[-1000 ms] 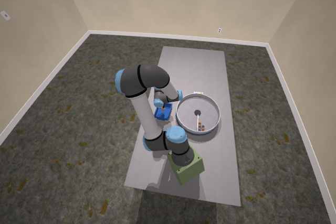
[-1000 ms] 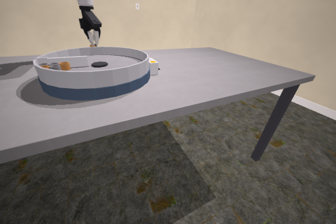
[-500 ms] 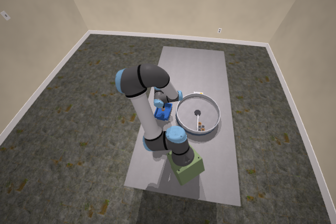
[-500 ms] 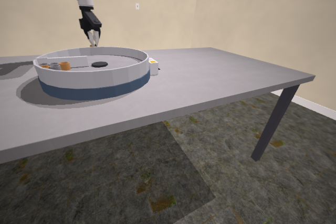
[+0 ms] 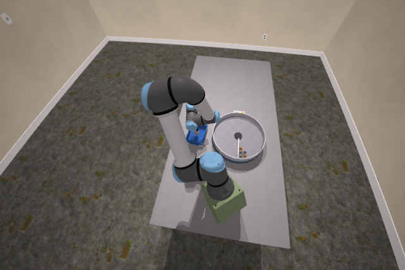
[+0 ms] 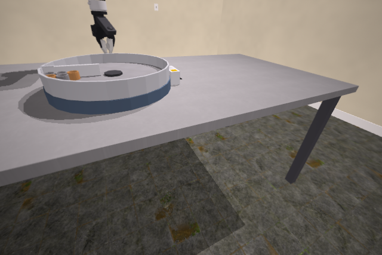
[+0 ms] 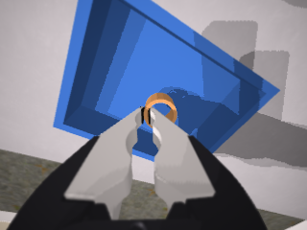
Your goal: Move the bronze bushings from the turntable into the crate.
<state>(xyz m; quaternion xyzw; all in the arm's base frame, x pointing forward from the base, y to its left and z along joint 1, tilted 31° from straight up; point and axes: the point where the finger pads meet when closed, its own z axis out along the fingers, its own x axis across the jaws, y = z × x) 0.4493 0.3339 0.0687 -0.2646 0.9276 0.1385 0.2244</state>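
The arm rises from its green pedestal [image 5: 228,210], with the long pale upper arm [image 5: 171,136] reaching up to a high, sharply bent elbow [image 5: 176,92]. From there the forearm [image 5: 205,108] slopes back down to the folded wrist joints, which sit above the blue crate [image 5: 203,135] [image 7: 139,53] and beside the turntable [image 5: 261,138] [image 6: 104,90]. The gripper [image 5: 197,130] [image 6: 107,52] [image 7: 146,107] points down, tilted slightly in the exterior view, its two pale fingers drawn together at the tips. They pinch the wall of one bronze bushing [image 5: 196,133] [image 7: 160,97], whose round opening shows beyond the fingertips in the wrist view. That bushing is over the crate's interior; whether it touches the crate floor cannot be told. In the exterior view the turntable's rim hides it

Two more bronze bushings [image 5: 240,148] [image 6: 74,74] are on the turntable, clustered with the grey steel bushings [image 5: 244,152] [image 6: 62,76] near the raised rim. A thin white divider [image 5: 238,147] [image 6: 89,70] stands just beside the cluster, running from near the dark hub [image 5: 238,135] [image 6: 113,73] out to the rim
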